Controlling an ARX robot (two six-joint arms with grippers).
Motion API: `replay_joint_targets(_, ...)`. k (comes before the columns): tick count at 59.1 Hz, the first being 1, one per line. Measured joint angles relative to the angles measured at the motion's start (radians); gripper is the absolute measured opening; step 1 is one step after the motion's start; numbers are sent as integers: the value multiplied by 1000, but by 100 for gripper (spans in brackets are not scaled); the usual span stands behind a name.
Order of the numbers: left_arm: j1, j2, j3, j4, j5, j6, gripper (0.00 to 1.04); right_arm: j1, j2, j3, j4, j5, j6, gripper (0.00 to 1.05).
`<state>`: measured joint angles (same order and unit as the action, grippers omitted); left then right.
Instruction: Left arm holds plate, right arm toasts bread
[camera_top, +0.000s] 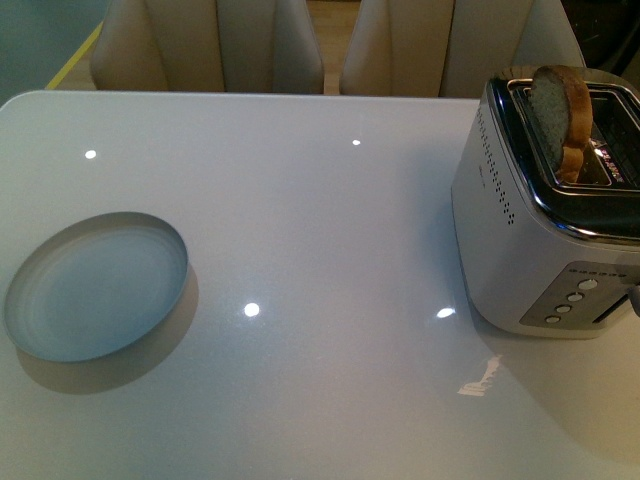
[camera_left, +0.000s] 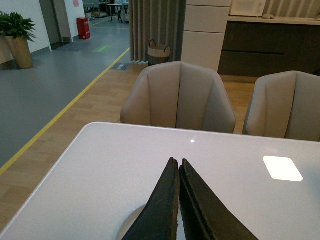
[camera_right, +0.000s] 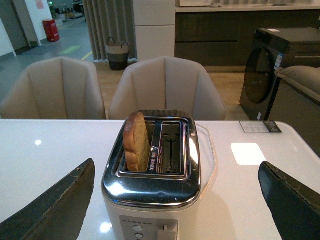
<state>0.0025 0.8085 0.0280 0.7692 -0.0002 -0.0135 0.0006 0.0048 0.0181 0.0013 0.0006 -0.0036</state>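
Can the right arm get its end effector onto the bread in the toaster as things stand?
Probably yes. The right end effector is open and faces the toaster. The bread stands well above its slot, and nothing shows between the fingers and the slice.

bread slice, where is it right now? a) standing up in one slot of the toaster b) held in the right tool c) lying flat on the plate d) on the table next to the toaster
a: the bread stands upright, poking out of one slot of the toaster, while the plate sits bare.
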Motion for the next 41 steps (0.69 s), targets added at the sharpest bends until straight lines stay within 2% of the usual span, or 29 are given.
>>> replay_joint_targets(41,0,-449,-15,-409,0,2,3,0,0,0,0,0,0,96)
